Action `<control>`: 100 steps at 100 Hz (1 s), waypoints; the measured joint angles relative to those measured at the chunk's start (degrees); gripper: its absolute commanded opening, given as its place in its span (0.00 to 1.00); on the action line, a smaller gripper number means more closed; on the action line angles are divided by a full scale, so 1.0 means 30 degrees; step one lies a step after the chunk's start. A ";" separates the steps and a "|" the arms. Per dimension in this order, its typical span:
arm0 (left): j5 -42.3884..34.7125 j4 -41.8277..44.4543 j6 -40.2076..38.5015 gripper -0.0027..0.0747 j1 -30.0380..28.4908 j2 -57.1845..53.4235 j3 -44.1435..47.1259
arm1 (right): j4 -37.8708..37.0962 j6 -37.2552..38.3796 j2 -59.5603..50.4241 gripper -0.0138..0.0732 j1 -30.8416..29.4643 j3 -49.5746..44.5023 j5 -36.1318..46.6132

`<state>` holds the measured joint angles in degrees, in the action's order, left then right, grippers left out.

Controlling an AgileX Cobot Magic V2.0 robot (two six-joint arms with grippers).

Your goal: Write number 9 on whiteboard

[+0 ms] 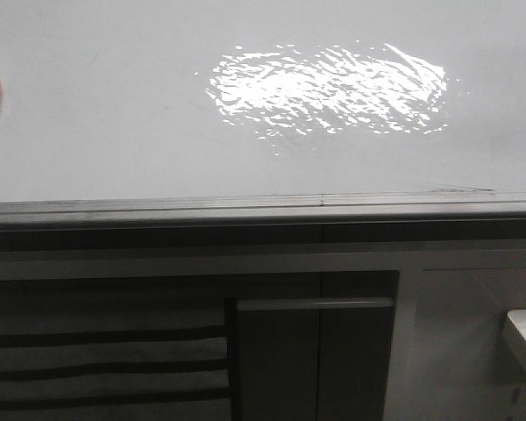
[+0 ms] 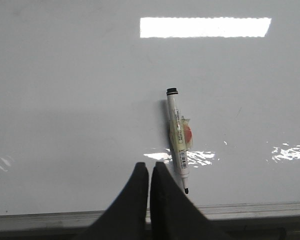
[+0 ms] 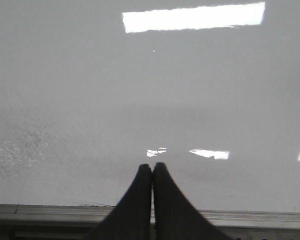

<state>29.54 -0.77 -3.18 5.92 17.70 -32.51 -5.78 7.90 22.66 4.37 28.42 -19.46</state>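
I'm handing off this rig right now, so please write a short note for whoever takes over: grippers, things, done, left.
Left gripper: shut, empty, near the whiteboard's bottom rail.
Right gripper: shut, empty, also by the rail.
Marker: lying on the whiteboard, uncapped tip toward the rail, just beside the left gripper, untouched.
Done: nothing; no number 9 visible on the board.
Left: pick up the marker, probably with the left gripper, and write the 9.

Dark cabinets under a bright glare

Below the grey rail (image 1: 263, 209), dark cabinet fronts (image 1: 316, 360) stood with a pale handle bar (image 1: 316, 303) across them. Left of the handle ran dark slats (image 1: 105, 364); right of it sat a pale panel (image 1: 473, 351). Above the rail, rippled glare (image 1: 329, 89) shone.
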 measured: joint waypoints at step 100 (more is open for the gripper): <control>0.0178 -0.0614 0.0714 0.74 0.0000 0.1242 0.0000 | -0.0647 -0.0035 0.0000 0.79 0.0000 0.0000 -0.0152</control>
<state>30.07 -2.61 -1.03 5.92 21.42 -32.51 -7.72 7.80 22.66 4.37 28.42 -19.92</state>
